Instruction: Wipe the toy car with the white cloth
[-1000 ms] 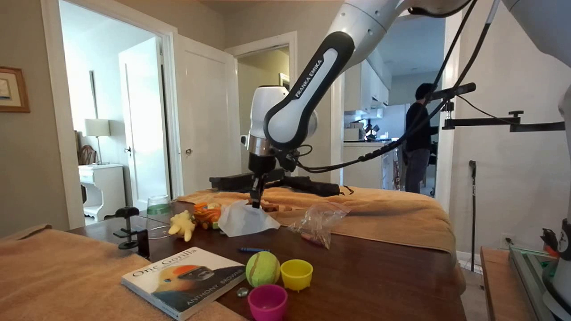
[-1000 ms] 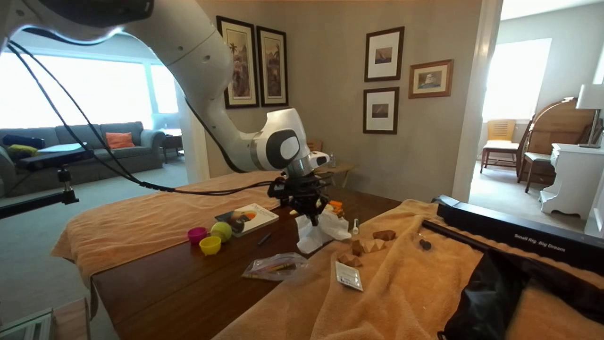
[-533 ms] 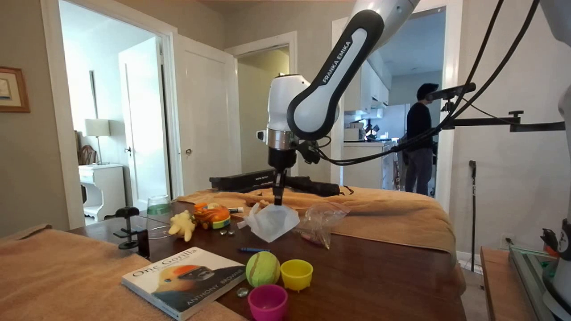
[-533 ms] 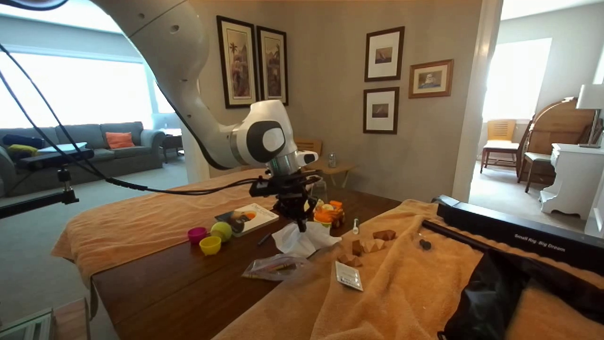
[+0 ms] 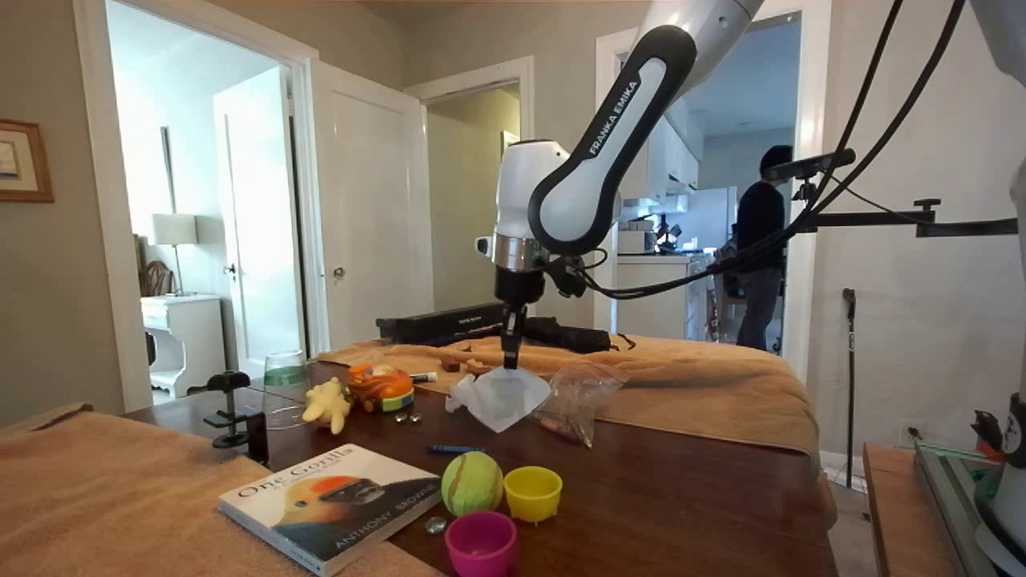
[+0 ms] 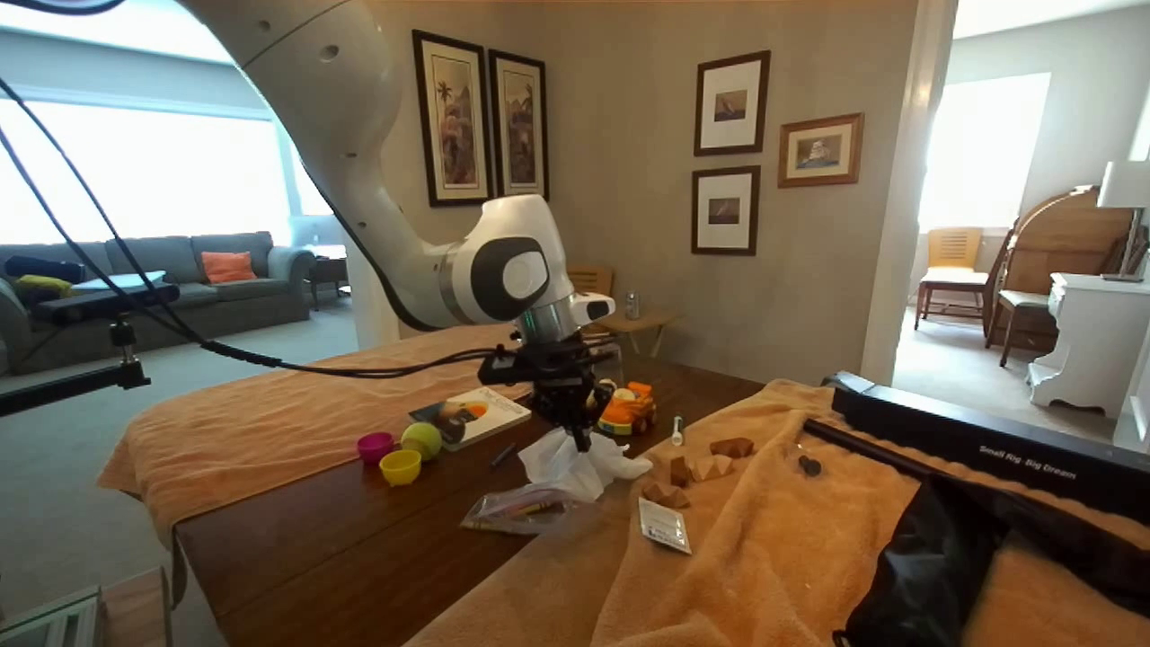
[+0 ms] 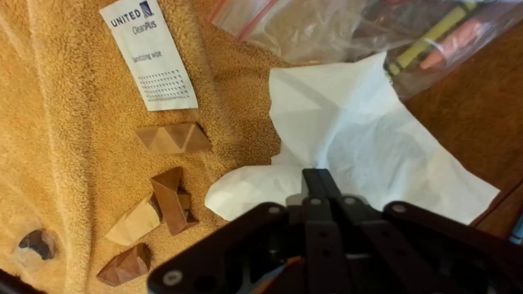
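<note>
The white cloth [image 5: 501,401] hangs from my gripper [image 5: 511,362], whose closed fingertips pinch it. In an exterior view the cloth [image 6: 561,463] shows beside the plastic bag, and the gripper [image 6: 582,443] is above it. In the wrist view the fingertips [image 7: 319,173] are together on the cloth [image 7: 376,151], which spreads out under them. The orange toy car [image 5: 381,388] with a yellow-green base stands on the table, apart from the cloth. It also shows behind the gripper in an exterior view [image 6: 629,410]. In the wrist view the car is mostly hidden by the gripper.
A clear bag of crayons [image 7: 408,45] lies against the cloth. A yellow toy [image 5: 328,405] and a glass [image 5: 286,393] stand beside the car. A tennis ball [image 5: 472,484], cups [image 5: 534,494] and a book [image 5: 333,505] are nearer. Wooden pieces [image 7: 173,138] lie on the orange towel [image 6: 764,521].
A second ago the cloth was against the car and partly covered it. My gripper has carried the cloth away from the car toward the plastic bag, uncovering the car. The car has not visibly moved.
</note>
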Robot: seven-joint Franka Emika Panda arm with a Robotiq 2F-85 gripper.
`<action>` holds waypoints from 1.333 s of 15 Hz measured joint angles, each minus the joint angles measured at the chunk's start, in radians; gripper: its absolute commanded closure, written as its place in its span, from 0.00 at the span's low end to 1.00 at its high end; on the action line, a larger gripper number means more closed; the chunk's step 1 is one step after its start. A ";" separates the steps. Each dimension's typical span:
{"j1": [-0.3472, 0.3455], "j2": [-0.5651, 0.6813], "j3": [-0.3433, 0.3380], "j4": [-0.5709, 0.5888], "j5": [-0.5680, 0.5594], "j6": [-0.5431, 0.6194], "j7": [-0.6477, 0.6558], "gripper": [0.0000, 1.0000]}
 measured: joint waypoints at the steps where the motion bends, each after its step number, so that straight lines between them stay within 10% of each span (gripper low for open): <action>1: -0.001 0.010 0.006 0.002 0.000 0.012 0.000 1.00; 8: 0.000 0.115 0.026 0.038 0.001 0.036 0.000 1.00; 9: 0.000 0.127 0.027 0.043 0.001 0.036 0.000 0.74; 15: 0.013 0.106 0.034 0.057 0.000 0.012 0.010 0.40; 20: 0.060 -0.051 0.035 0.030 -0.003 -0.236 0.080 0.04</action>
